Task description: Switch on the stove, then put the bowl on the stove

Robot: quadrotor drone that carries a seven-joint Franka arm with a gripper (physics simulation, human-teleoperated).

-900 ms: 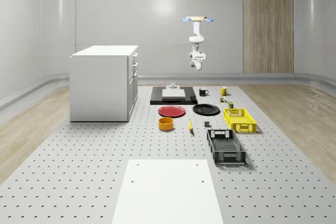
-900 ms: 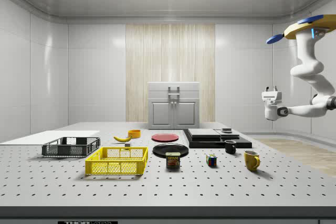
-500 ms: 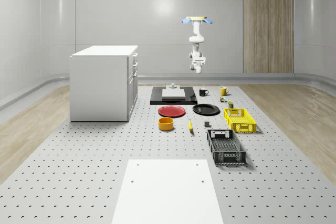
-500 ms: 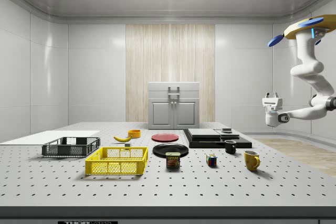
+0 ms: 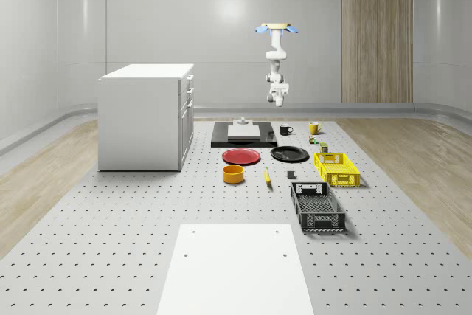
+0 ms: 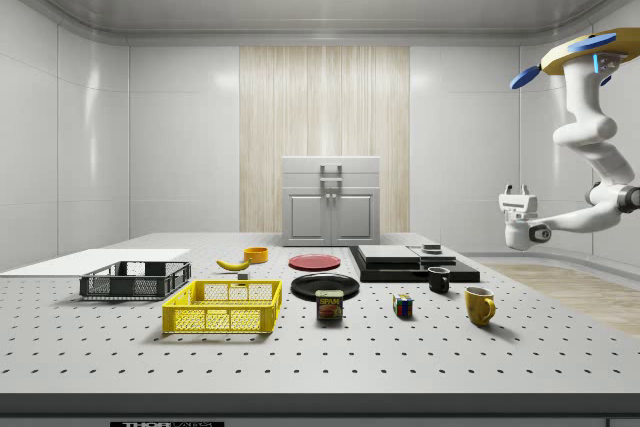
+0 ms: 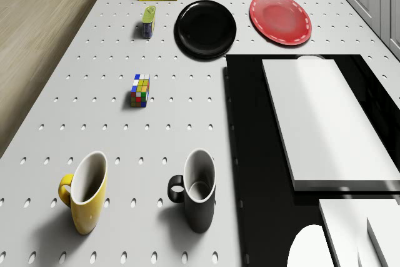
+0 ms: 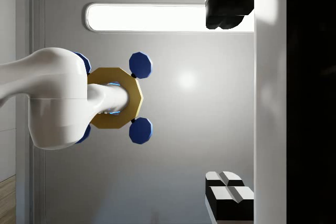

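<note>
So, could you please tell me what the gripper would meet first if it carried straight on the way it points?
The gripper, open, points upward. It would probably meet nothing before the ceiling, passing beside the hovering drone, though depth is unclear.

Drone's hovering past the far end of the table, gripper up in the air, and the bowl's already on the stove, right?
Not quite: the bowl is not on the stove. In the whole-scene view it sits on the table, nearer the camera than the red plate. The drone does hover past the far end, gripper in the air.
</note>
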